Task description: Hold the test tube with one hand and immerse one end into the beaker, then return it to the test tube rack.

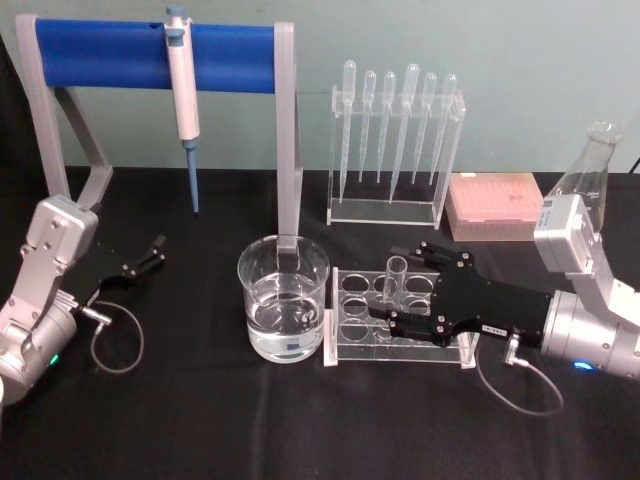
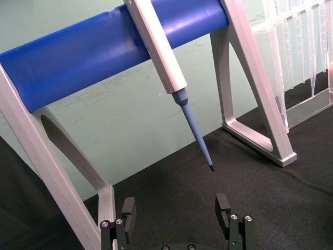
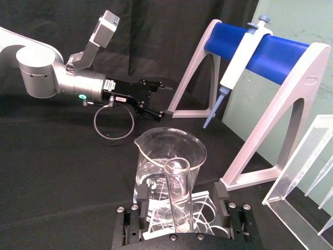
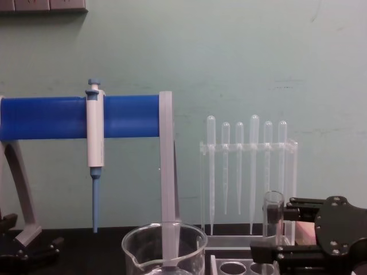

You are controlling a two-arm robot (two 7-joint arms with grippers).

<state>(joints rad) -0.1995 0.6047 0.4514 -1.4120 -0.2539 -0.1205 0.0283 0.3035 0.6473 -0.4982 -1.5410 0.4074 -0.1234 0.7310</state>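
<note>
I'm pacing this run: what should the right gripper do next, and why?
Probably close the black two-fingered right gripper on the long clear glass test tube: its open fingers straddle the tube, standing upright in the clear plastic rack. The left gripper idles at the left.

Base of beaker [image 4: 164, 251] below chest view's edge

Count on the bench [image 1: 180, 420]: 1 test tube [image 1: 396, 278], 1 beaker [image 1: 283, 300], 1 test tube rack [image 1: 352, 300]. 6 plastic transfer pipettes [image 1: 388, 125] in 1 acrylic holder [image 1: 385, 210]. 1 blue-and-white micropipette [image 1: 182, 85] on 1 blue-bar stand [image 1: 100, 55]. 1 pink tip box [image 1: 493, 205], 1 conical flask [image 1: 590, 165]. 2 tools: left tool [image 1: 155, 252], right tool [image 1: 408, 285].
</note>
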